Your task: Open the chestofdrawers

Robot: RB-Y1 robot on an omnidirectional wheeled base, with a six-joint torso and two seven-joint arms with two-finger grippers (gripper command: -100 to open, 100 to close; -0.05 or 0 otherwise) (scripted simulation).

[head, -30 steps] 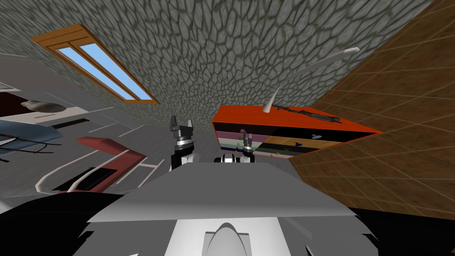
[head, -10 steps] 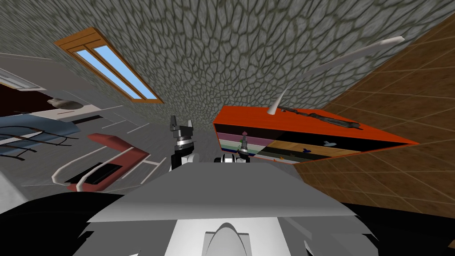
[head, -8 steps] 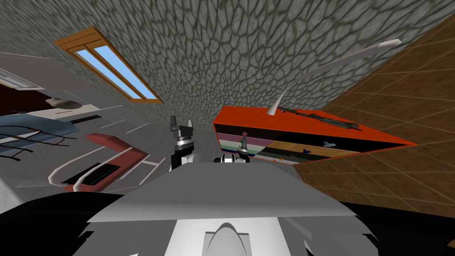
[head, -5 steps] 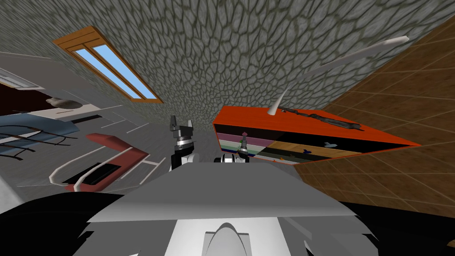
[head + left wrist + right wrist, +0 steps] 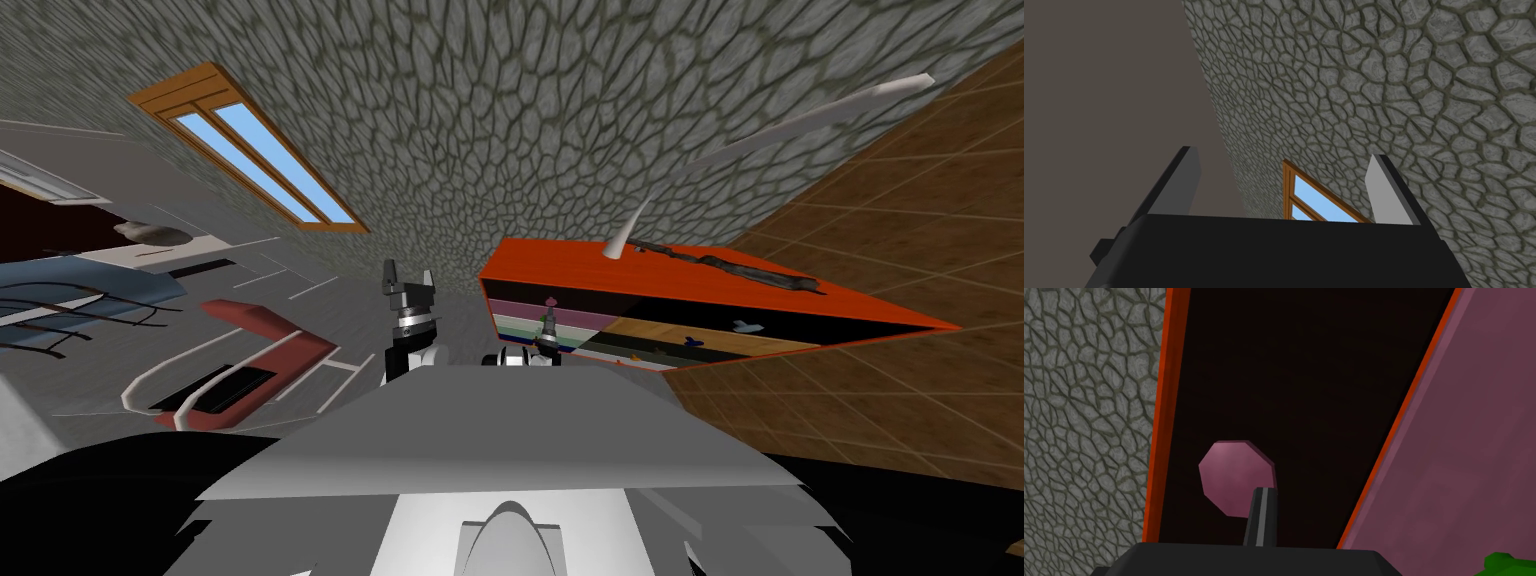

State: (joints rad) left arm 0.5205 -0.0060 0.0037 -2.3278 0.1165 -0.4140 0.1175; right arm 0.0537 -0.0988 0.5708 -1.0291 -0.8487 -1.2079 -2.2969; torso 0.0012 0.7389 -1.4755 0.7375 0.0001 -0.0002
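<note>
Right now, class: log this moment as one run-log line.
left tool: open, raised | right tool: shut at octagonal pink knob | orange chest of drawers: not visibly open

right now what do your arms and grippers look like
The forearms are white with dark, ringed wrists. The left gripper and right gripper are dark boxes, each carrying two thin, blade-like jaws, light grey on the faces and darker along the edges.

Even, flat light throughout; the window (image 5: 250, 150) glows bright blue. The wide lens splays the stone wall (image 5: 560, 120) toward the corners.
</note>
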